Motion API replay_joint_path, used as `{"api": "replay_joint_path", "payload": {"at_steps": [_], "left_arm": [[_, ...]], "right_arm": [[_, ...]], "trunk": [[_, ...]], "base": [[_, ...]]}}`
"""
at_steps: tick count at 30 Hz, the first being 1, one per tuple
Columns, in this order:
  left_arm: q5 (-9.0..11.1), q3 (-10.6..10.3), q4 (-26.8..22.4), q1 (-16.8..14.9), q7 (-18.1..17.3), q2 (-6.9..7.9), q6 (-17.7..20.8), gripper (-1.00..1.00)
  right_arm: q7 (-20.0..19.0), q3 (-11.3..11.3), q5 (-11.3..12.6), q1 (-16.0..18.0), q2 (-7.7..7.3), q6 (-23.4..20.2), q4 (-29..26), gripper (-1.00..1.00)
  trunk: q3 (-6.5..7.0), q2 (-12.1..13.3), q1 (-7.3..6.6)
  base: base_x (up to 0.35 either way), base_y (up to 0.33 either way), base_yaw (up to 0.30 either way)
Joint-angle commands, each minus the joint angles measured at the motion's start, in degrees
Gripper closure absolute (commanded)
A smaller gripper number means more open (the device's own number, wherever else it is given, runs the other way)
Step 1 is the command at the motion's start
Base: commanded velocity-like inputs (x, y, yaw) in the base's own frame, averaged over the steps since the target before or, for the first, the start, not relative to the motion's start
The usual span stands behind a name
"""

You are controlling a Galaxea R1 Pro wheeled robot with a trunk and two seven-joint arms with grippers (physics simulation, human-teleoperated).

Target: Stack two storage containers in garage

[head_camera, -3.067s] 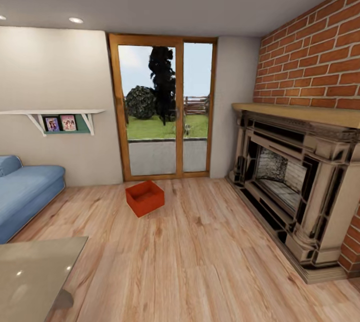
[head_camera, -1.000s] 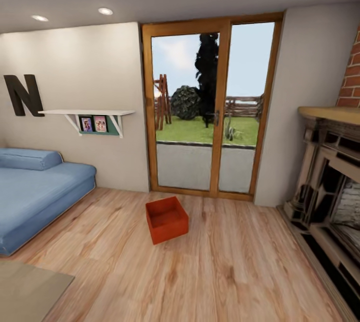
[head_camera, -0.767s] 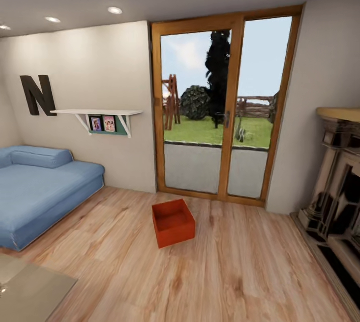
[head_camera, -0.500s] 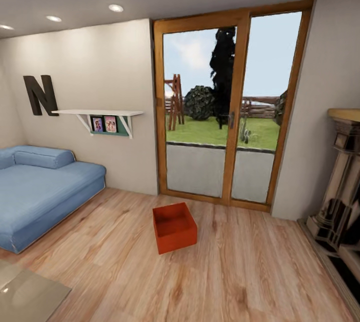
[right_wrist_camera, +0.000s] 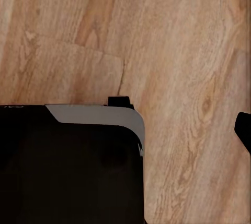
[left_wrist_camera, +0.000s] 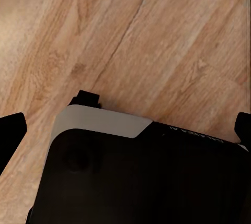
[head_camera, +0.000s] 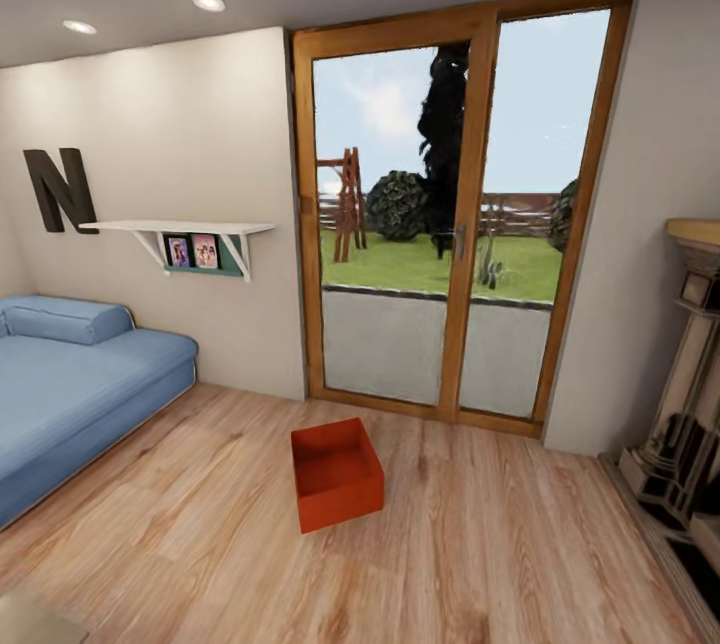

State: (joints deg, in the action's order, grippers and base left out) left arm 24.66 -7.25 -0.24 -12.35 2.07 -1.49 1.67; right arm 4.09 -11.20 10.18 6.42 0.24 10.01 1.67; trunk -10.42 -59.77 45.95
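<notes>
**Robot closes in on the orange bin by the glass doors**

The view has swung and drawn nearer since three seconds back: the fireplace that stood broad at the right has slid almost out of sight, and the black letter N has come in at the left; the bin itself has not budged from its patch of planks.

One storage container (head_camera: pixel 337 474) sits open-topped on the light wood floor (head_camera: pixel 520 544) of the living room, turned slightly askew, a little in front of the wood-framed glass doors (head_camera: pixel 455 214); it stands well apart from the blue sofa (head_camera: pixel 70 379) at the left and from the fireplace (head_camera: pixel 685 424) at the right edge; above the sofa hangs a white wall shelf (head_camera: pixel 180 229) with two small pictures under it, beside the letter N (head_camera: pixel 60 189).

In both wrist views a dark, grey-edged body hangs over bare planks; black tips show at the picture edges, but how far either gripper stands open I cannot tell, and nothing is seen in their hold.
</notes>
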Motion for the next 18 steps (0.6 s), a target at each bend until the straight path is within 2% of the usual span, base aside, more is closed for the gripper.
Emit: {"api": "replay_joint_path", "payload": {"at_steps": [1,9,18], "left_arm": [[0.48,-0.49,-0.03,-0.04,0.22,-0.03,0.18,-1.0],[0.49,-0.49,-0.03,-0.05,0.22,0.0,0.18,-1.0],[0.51,-0.49,-0.03,-0.06,0.22,0.0,0.18,-1.0]], "right_arm": [[0.05,-0.49,0.54,0.08,0.03,0.33,0.18,-1.0],[0.29,0.32,1.2,0.08,0.04,0.45,0.18,-1.0],[0.29,0.12,0.7,0.08,0.33,0.47,0.18,-1.0]], "trunk": [[-0.08,-0.04,0.04],[-0.08,-0.04,0.04],[-0.08,-0.04,0.04]], "base": [[0.313,-0.171,0.0],[0.313,-0.171,0.0],[0.313,-0.171,0.0]]}}
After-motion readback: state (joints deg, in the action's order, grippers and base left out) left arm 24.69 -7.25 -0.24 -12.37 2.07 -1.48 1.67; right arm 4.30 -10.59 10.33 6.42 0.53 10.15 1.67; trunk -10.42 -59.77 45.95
